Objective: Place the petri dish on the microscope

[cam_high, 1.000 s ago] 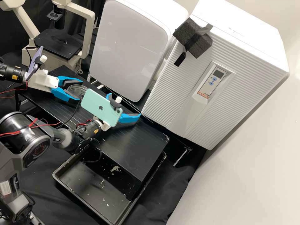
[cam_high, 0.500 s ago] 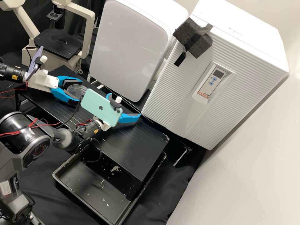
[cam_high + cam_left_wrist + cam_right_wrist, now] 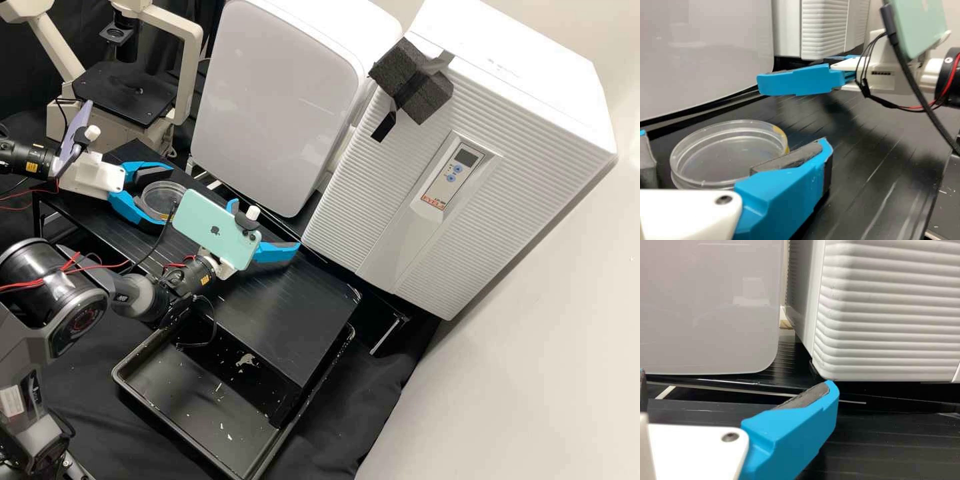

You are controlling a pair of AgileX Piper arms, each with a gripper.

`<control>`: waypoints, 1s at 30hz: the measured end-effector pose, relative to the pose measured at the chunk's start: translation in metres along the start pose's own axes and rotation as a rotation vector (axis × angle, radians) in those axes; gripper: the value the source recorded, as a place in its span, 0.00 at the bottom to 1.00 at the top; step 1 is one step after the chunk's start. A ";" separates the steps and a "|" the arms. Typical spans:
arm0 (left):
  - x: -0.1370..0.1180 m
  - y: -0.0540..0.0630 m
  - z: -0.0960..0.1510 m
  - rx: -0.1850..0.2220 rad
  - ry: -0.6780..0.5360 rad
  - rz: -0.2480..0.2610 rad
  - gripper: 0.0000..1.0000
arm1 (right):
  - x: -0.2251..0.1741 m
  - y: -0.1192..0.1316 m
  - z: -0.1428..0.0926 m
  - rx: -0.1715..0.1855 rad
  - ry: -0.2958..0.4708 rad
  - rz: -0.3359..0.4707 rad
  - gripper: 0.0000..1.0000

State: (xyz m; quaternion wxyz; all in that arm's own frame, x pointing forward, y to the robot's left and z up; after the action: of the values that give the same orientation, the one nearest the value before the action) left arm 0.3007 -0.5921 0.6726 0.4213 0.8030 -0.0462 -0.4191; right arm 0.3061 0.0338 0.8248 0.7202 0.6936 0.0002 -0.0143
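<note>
Microscope [image 3: 123,93], at far left in the high view: its dark stage stands behind your left gripper [image 3: 169,197], apart from the petri dish [image 3: 164,194]. Note your left arm [image 3: 25,157], which enters from the left edge, its wrist near level and its gripper pointing rightward, low over the counter [image 3: 293,327]. Its fingers are spread, one on each side of the dish. The petri dish lies flat on the counter between them, its circular face upward; being round, it has no long axis, and its central axis stands upright. In the left wrist view you will find a yellow mark [image 3: 779,131] at its rim. Farther right, your right arm [image 3: 140,295] rises from the lower left, and your right gripper [image 3: 268,223], fingers parted with nothing between them, points toward the white cabinet [image 3: 373,200], above the counter and clear of the dish.
</note>
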 end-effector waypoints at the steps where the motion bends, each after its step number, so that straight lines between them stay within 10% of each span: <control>1: 0.001 -0.001 -0.001 -0.003 0.001 -0.003 1.00 | 0.000 0.000 0.000 0.000 0.000 0.000 1.00; 24: 0.007 -0.002 -0.003 -0.037 -0.006 0.011 1.00 | 0.000 0.000 0.000 0.000 0.000 0.000 1.00; 25: 0.007 -0.002 -0.003 -0.037 -0.006 0.011 0.00 | 0.000 0.000 0.000 0.000 0.000 0.000 1.00; 30: 0.007 -0.002 -0.003 -0.033 -0.006 0.011 0.00 | 0.000 0.000 0.000 0.000 0.000 0.000 1.00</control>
State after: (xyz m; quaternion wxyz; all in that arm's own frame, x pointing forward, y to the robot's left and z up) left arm 0.3062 -0.5919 0.6675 0.4366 0.7945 -0.0451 -0.4197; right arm 0.3061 0.0338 0.8248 0.7202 0.6936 0.0002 -0.0143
